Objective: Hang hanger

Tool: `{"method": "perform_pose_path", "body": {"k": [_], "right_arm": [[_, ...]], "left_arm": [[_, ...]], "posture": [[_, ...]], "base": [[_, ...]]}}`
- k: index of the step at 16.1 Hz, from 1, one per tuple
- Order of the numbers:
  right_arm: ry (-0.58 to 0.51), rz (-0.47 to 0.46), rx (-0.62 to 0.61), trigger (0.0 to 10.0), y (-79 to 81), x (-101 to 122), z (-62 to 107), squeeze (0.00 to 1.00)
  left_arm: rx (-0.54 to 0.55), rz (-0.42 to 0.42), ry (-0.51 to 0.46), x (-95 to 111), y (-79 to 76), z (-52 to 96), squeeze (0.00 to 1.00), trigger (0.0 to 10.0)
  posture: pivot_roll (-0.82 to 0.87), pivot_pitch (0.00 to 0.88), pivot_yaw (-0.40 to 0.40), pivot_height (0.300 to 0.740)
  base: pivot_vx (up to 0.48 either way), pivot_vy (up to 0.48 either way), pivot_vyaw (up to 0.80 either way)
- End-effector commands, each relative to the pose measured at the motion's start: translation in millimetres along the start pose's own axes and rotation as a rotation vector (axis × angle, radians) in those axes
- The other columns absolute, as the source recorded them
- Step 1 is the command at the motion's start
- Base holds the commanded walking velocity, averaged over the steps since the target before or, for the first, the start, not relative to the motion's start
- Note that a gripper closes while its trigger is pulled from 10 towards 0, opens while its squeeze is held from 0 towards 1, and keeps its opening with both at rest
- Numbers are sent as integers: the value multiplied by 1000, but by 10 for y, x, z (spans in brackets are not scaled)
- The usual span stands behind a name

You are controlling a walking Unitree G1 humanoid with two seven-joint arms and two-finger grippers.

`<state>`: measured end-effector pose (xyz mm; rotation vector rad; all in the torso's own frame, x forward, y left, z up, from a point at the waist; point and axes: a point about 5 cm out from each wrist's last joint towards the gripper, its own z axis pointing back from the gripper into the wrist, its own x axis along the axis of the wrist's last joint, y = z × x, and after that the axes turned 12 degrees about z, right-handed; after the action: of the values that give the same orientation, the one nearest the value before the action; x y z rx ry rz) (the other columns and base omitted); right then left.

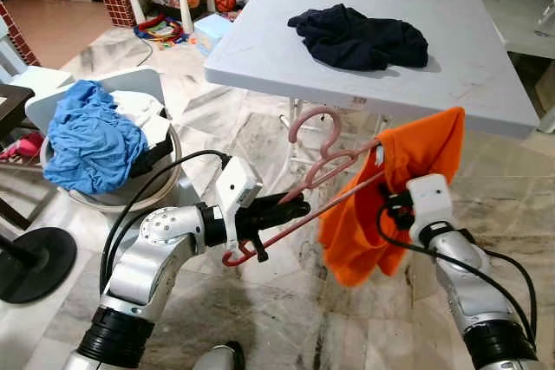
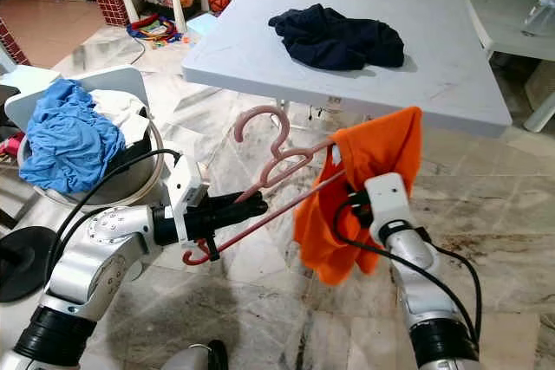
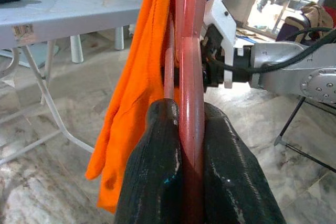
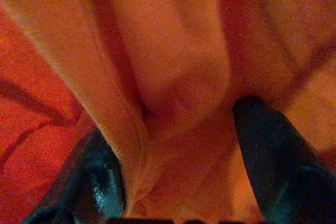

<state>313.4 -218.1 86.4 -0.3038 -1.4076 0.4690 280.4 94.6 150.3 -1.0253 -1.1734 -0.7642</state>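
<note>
Left gripper (image 1: 290,210) clamps the stiff, light pink hanger (image 1: 316,171) at its left end; right gripper (image 4: 176,171) is open at the floppy orange shirt (image 1: 408,188)

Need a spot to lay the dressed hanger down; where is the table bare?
The white table is bare left of and in front of the dark garment, plus its right edge. The basket beside it is heaped with clothes.

Silver arms, black cables, white wrists, black-fingered left claw (image 1: 282,211).
</note>
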Motion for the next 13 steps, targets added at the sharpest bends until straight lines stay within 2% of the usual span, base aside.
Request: {"method": "perform_pose_path", "body": {"k": [1, 8, 13], "right_arm": [[-8, -10, -50, 0, -90, 26, -19, 0], [-10, -47, -148, 0, -200, 11, -43, 0], [-14, -73, -224, 0, -341, 14, -45, 0]], "left_arm": [[-23, -43, -51, 163, -33, -24, 0, 0], [-14, -46, -42, 149, -10, -23, 0, 0], [-7, -50, -31, 124, -4, -8, 0, 0]], "posture": [[44, 93, -8, 740], [43, 92, -4, 740], [42, 92, -12, 740]], "base": [[0, 0, 0], [0, 0, 0], [0, 0, 0]]}}
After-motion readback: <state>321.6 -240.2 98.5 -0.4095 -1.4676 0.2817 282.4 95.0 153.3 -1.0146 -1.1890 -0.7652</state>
